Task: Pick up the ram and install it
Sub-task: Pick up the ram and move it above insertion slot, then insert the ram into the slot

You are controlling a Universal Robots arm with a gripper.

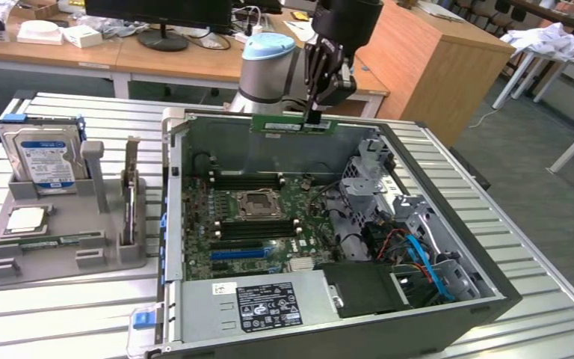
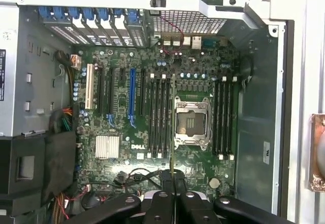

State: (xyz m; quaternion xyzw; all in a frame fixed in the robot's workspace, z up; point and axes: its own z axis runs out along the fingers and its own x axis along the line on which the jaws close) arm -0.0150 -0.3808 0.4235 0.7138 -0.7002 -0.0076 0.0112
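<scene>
A Universal Robots arm holds the ram (image 1: 289, 124) over an open desktop computer case (image 1: 267, 153) on a slatted metal table (image 1: 68, 321). The black gripper (image 1: 313, 118) is narrowed onto the top edge of the stick, its jaws pinching the thin green board towards its end on the exterior view's right. The ram hangs level and lengthwise near the case's far wall, clear of the motherboard (image 1: 267, 243) below and touching nothing else. From the wrist, the ram (image 2: 172, 132) appears edge-on as a fine line running out from between the gripper (image 2: 172, 179) fingers. It lies over the board between a bank of black memory slots (image 2: 160, 117) and the bare processor socket (image 2: 192, 122); which slot it lines up with I cannot tell. More slots sit on the socket's other side. A silver metal box with a large black label takes up part of the near side of the case. Well apart, at the exterior view's left, a grey holder (image 1: 117, 250) carries an upright hard drive (image 1: 42, 161) with a blue label, a square silver processor chip (image 1: 26, 218) and a second green stick (image 1: 56, 241) lying flat.
</scene>
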